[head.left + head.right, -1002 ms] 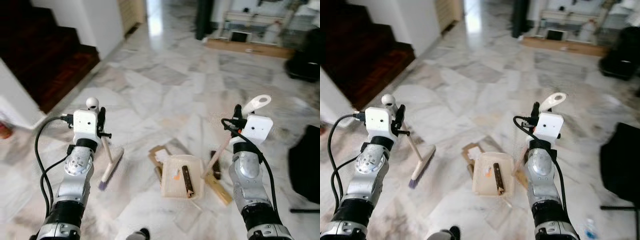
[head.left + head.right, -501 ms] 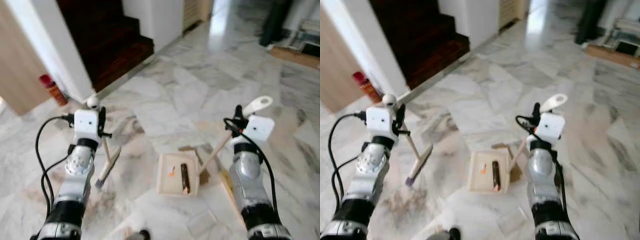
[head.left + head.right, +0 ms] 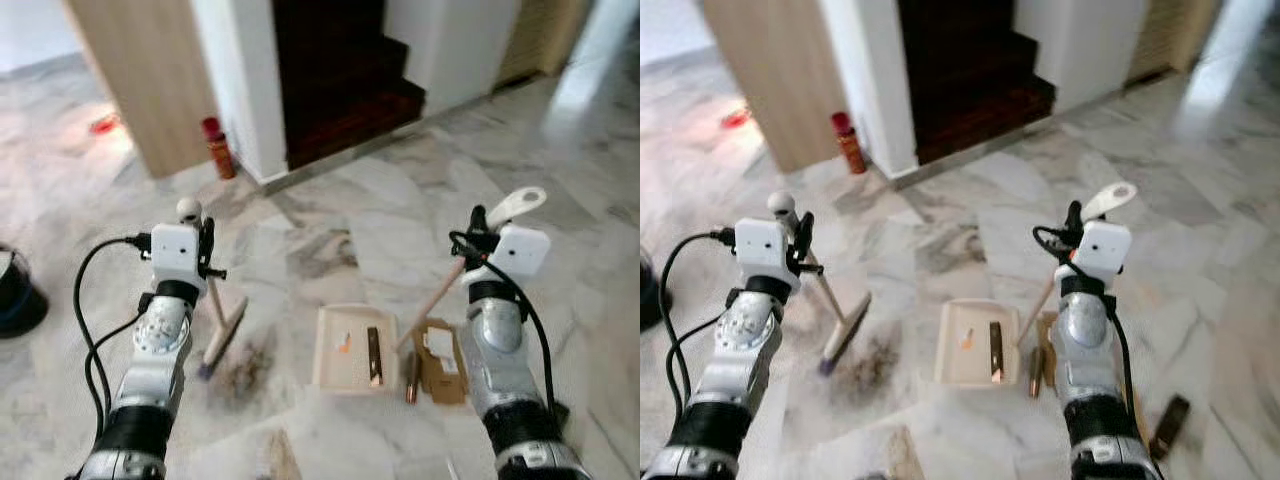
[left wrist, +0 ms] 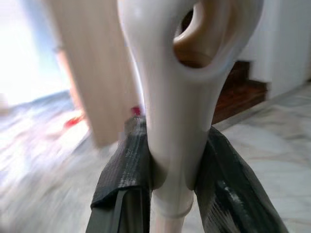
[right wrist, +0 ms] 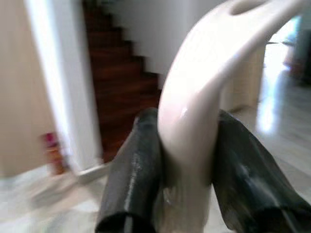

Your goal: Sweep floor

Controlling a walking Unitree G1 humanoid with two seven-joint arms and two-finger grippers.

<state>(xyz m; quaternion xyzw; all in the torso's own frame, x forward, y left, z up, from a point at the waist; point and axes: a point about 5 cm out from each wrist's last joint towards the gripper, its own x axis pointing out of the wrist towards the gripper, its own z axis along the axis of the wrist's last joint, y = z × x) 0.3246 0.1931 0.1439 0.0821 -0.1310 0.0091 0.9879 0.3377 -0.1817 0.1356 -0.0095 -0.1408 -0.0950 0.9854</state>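
Observation:
My left gripper (image 3: 205, 262) is shut on the broom's pale handle (image 4: 170, 121), just under its white cap (image 3: 186, 208). The broom's brush head (image 3: 224, 335) rests on the marble floor to the left of the dustpan. My right gripper (image 3: 475, 236) is shut on the dustpan's long handle (image 5: 194, 111), below its white loop end (image 3: 516, 203). The cream dustpan (image 3: 338, 368) lies flat on the floor between my arms, with a brown stick (image 3: 373, 355) and an orange scrap inside it.
Cardboard pieces (image 3: 440, 352) and a brown stick (image 3: 410, 380) lie right of the dustpan. A dusty smear (image 3: 245, 365) marks the floor by the brush. Ahead are a dark wooden staircase (image 3: 345, 70), a white pillar (image 3: 240, 80), a red bottle (image 3: 213, 147). A dark bucket (image 3: 15, 290) sits far left.
The whole view has swung left, from the room's far side to the staircase and wooden panel. Both grippers keep the same hold; broom and dustpan stay between the arms.

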